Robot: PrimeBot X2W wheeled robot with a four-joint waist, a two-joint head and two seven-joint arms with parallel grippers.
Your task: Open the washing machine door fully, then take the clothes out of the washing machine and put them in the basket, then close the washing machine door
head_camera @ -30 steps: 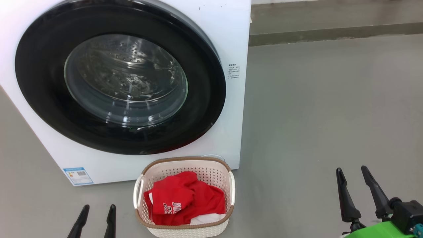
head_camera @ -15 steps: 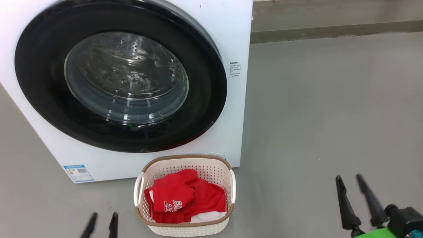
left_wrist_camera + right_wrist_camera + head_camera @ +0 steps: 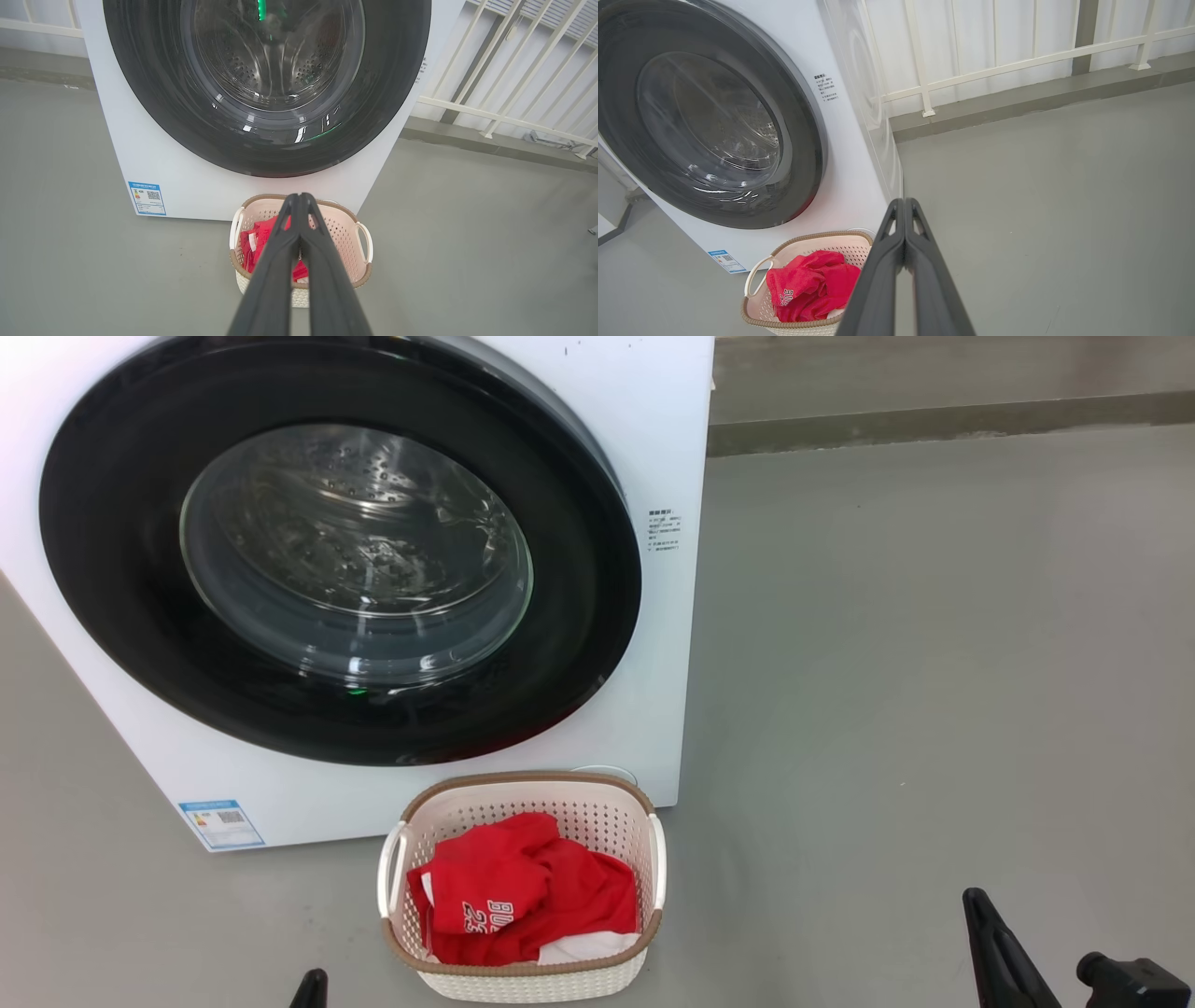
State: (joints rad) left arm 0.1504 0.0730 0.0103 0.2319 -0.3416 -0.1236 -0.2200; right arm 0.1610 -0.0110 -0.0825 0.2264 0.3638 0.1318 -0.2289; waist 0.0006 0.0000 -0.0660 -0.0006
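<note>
The white washing machine (image 3: 644, 420) stands on the floor with its round black-ringed door (image 3: 579, 644) flat against the front; through the glass I see bare steel drum. The cream basket (image 3: 523, 980) sits on the floor just before the machine. Red clothes (image 3: 523, 896) with white lettering lie inside it. My left gripper (image 3: 299, 198) hangs shut, with nothing held, short of the basket (image 3: 362, 261); its tip peeks up at the head view's bottom edge (image 3: 313, 980). My right gripper (image 3: 904, 201) is shut on nothing, low over bare floor right of the basket (image 3: 761, 317).
A blue label (image 3: 222, 823) marks the machine's lower left corner. A raised concrete kerb (image 3: 934, 420) runs behind, with a white railing (image 3: 1017, 60) above it. Grey floor (image 3: 887, 709) stretches wide to the right of the machine.
Both grippers have closed from wide open and dropped toward the bottom of the head view. Door, basket and clothes stay as they were.
</note>
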